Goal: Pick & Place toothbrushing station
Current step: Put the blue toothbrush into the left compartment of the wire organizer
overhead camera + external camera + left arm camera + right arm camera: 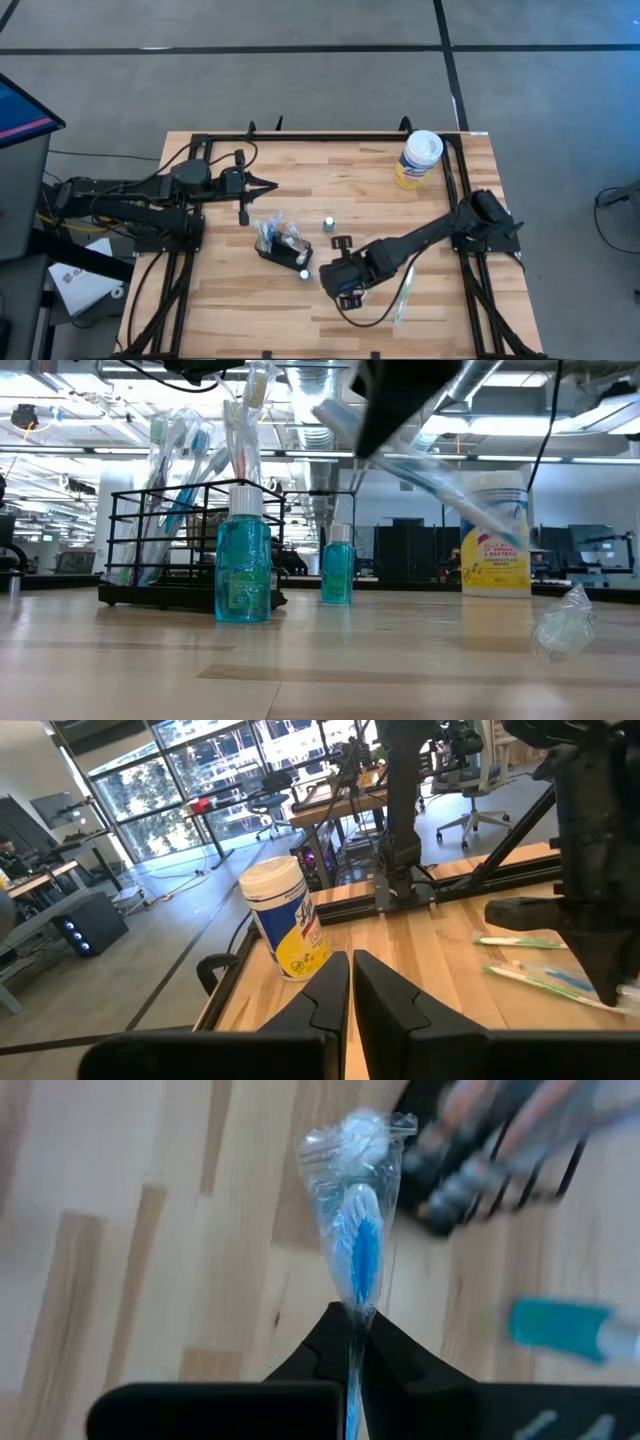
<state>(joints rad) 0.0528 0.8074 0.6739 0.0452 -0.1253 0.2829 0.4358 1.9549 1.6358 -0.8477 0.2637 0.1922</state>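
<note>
The toothbrushing station [280, 250] is a black wire holder with several wrapped toothbrushes standing in it, resting by its base at the table's middle. It also shows in the low view [165, 545] and the right wrist view [500, 1155]. My right gripper [340, 283] hovers just to its right, shut on a clear-wrapped blue and white toothbrush [357, 1230]. My left gripper [266, 183] is shut and empty, held above the table's far left part. My right gripper pinches the wrapped toothbrush between its two fingers just behind the brush head [353, 1308]. The head and the wrapper's end stick out beyond the fingertips. The toothbrush [440, 480] is lifted clear of the table and slants down in the low view.
A yellow canister with a white lid [418, 158] stands at the far right. Two small teal bottles [328, 222] [303, 272] stand by the holder. Two more wrapped toothbrushes [530, 943] lie on the table right of my right gripper. A crumpled wrapper [565, 625] lies nearby.
</note>
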